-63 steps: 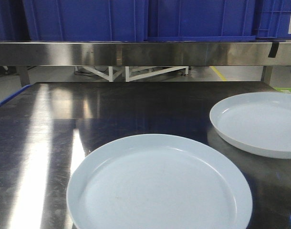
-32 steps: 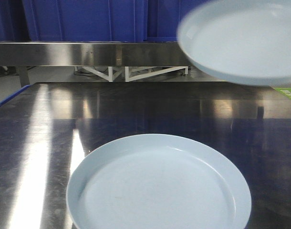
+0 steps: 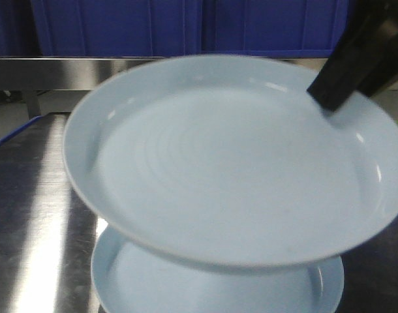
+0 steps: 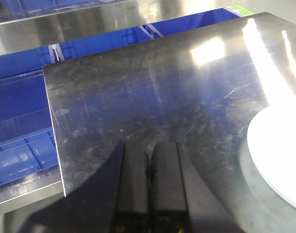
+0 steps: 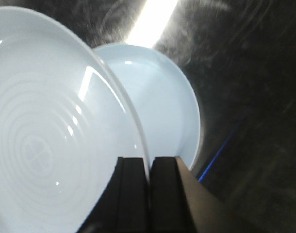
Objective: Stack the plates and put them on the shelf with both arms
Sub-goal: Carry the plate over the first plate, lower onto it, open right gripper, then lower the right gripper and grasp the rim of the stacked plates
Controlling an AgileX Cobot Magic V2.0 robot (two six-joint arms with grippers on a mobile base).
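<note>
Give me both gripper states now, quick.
Left gripper: jaws closed, holding nothing.
Right gripper: jaws closed on the rim of the lifted pale bluish-white round glossy plate.

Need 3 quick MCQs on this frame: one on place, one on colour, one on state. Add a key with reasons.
1. Where is the held plate relative to the lower plate? A beside it; B above it; C beneath it.
2. What colour are the crates behind? A red; B green; C blue.
3. The left gripper is: A shut, empty; B gripping a plate; C wide open.
Key: 1B, the right gripper holds it by the rim over the lower plate. 2C, blue walls fill the background. 3A, its fingers meet with nothing between.
</note>
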